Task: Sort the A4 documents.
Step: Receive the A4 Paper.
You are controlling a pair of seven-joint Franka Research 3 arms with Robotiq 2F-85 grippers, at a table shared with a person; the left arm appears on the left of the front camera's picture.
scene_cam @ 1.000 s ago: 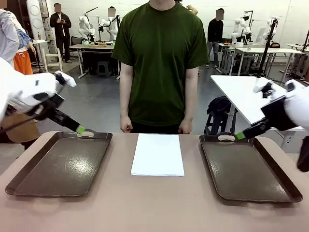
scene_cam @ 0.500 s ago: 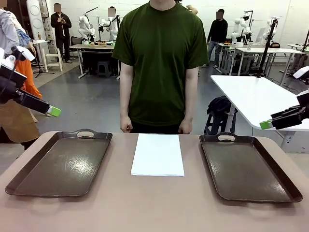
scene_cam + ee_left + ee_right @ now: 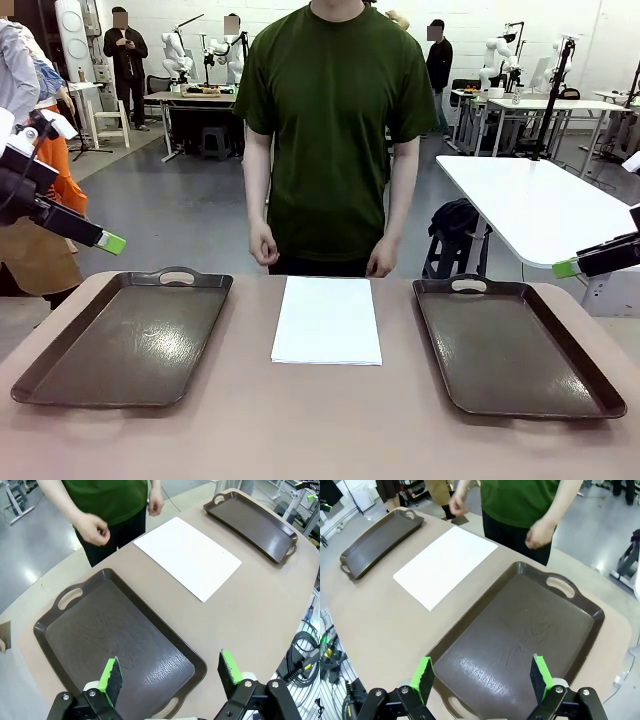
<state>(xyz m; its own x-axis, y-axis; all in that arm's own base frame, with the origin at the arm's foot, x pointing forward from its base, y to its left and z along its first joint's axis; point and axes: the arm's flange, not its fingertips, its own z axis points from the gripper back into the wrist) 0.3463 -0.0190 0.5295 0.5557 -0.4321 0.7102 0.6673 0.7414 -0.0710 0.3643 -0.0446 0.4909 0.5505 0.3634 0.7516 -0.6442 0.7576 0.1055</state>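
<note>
moved: we have backed off toward the table's [image 3: 320, 440] sides | left gripper [image 3: 110, 242] wide, raised by left tray [image 3: 60, 375] | A4 documents [image 3: 327, 318] mid-table between trays | right gripper [image 3: 565, 268] wide, by right tray [image 3: 590, 385] | how: we should pinch one sheet's edge only

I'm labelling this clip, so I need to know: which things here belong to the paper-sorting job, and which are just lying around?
Part of the job:
A4 documents, mid-table between the trays
left tray and right tray, both empty, probably where the sheets go

Just lying about:
white side table, off to the right
black bag beside it
</note>
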